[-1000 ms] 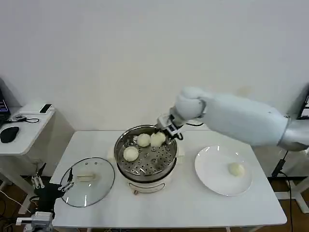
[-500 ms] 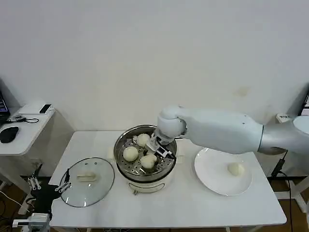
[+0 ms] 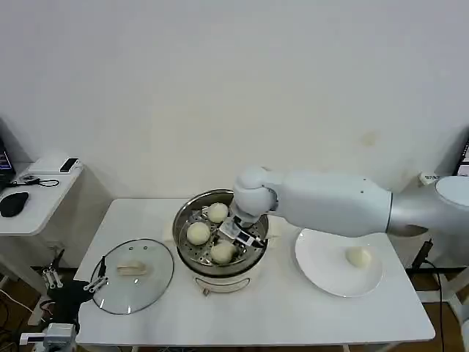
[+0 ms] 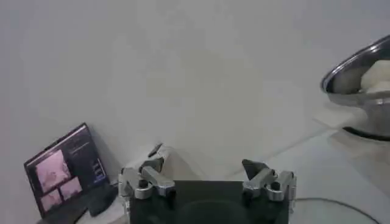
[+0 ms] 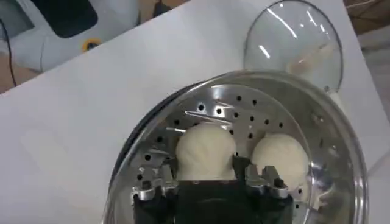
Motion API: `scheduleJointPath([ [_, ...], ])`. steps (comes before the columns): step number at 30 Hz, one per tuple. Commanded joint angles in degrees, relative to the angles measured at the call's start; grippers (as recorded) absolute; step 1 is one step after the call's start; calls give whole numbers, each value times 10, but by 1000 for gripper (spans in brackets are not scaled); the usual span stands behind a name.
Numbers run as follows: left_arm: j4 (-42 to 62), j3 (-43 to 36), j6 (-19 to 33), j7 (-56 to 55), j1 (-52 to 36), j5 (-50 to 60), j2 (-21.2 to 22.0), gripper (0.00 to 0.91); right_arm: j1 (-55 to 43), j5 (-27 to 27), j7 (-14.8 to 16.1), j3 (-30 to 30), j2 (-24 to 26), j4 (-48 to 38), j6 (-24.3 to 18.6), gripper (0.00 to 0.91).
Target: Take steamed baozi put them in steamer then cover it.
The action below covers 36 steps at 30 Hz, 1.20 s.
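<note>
Your right end effector (image 3: 233,236) is down inside the steamer (image 3: 192,209), which stands near the middle of the white tabletop (image 3: 286,315). In the right wrist view its fingers (image 5: 148,185) sit to either side of one baozi (image 5: 205,151) on the perforated tray (image 5: 256,112); whether they press on it or stand just clear, you cannot tell from these views. That bun (image 3: 222,252) is the one nearest the front edge of the tabletop. A second baozi (image 3: 198,233) lies on the tray's left part and a third (image 3: 218,213) toward the back, all three apart from one another.

The fourth baozi (image 3: 357,257) is on the flat white plate (image 3: 322,275), which lies between the steamer and the right edge of the tabletop. The glass cover (image 3: 150,286) lies flat by the front left corner, handle (image 3: 130,268) up, just beside the steamer's base and not on the pot.

Your left end effector (image 3: 73,282) hangs off the tabletop's left edge, next to the cover, with its fingers (image 4: 141,181) spread wide and nothing between them. Past that edge stands a small side table (image 3: 40,192) with a black mouse (image 3: 13,203) on it.
</note>
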State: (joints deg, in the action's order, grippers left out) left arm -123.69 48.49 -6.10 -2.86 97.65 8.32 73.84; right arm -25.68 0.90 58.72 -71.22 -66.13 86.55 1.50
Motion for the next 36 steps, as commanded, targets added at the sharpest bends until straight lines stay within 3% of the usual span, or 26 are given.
scheduleJointPath([
  [1, 3, -1, 0, 0, -1, 0, 0, 907, -5, -2, -16, 9, 2, 2, -8, 907],
  [10, 5, -8, 0, 0, -4, 1, -2, 907, -35, 1, -24, 50, 61, 1, 14, 907],
  [13, 6, -13, -1, 0, -7, 1, -6, 907, -43, 3, -34, 58, 102, 5, 46, 907],
  [21, -1, -24, -7, 2, -11, -1, -23, 907, -48, 22, -41, 55, 245, 32, 123, 907],
  [26, 3, -31, -8, 2, -11, -1, -37, 907, -6, -3, -48, 54, 365, 50, 138, 907],
  [30, 4, -35, -9, 2, -15, -2, -43, 907, 32, -32, -54, 50, 427, 60, 138, 907],
  [36, 9, -48, -9, 2, -18, -1, -43, 907, 177, -51, -55, 180, 479, 45, 137, 907],
])
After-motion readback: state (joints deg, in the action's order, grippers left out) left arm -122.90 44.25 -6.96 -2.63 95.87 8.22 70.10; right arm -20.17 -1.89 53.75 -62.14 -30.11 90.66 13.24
